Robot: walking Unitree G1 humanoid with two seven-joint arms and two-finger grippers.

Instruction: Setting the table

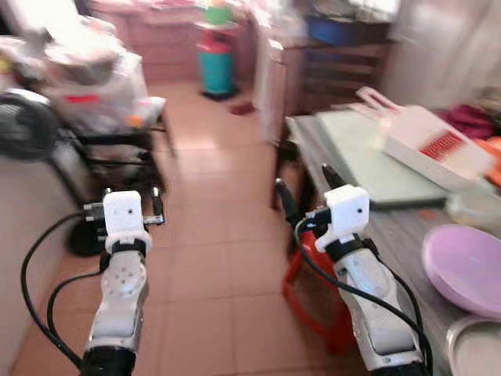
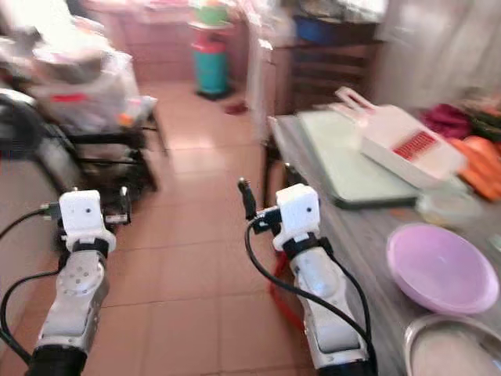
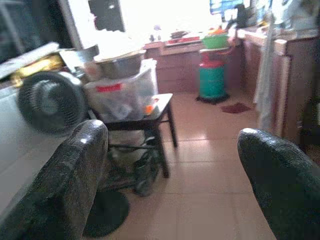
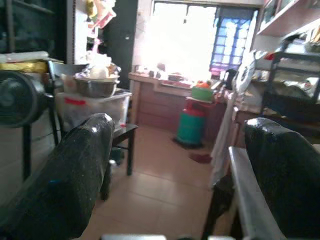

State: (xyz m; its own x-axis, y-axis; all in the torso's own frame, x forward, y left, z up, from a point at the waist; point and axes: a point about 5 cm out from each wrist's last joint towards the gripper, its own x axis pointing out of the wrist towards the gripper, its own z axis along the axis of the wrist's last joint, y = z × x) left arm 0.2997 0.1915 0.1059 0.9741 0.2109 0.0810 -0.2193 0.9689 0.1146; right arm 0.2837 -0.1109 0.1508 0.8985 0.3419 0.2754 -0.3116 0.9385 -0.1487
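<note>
While raised forward at waist height over tiled floor [image 1: 211, 266]: 2 silver arms, roughly parallel, wrists level, each with a white camera block at the wrist.

Left gripper [image 1: 131, 202]: over open floor, well apart from table. 2 black fingers [image 3: 70, 185] spread wide in left wrist view, floor visible between them, nothing held.

Right gripper [image 1: 305, 186]: just beside left edge of grey table [image 1: 391, 235], not touching tabletop. 2 black fingers [image 4: 70, 175] spread wide in right wrist view, nothing held; table edge seen between them.

Table contents, counted:
- 1 pink bowl [image 2: 442, 268], near edge, right of right arm.
- 1 metal plate [image 2: 450, 348], just beside pink bowl, nearer to camera, partly cut off.
- 1 pale green cutting board [image 1: 376, 157], further along table.
- 1 white slicer [image 1: 427, 141] with red insert, resting tilted on cutting board.
- Orange items [image 2: 477, 168] at far right edge, too blurred to count.

Elsewhere:
- 1 red stool [image 1: 313, 298] under table edge, behind right arm.
- 1 black fan [image 3: 47, 102] at left.
- 1 dark side table [image 3: 142, 120] carrying a plastic bin and 1 metal bowl [image 3: 120, 62].
- 1 green gas cylinder [image 1: 217, 66] at far end of room.
</note>
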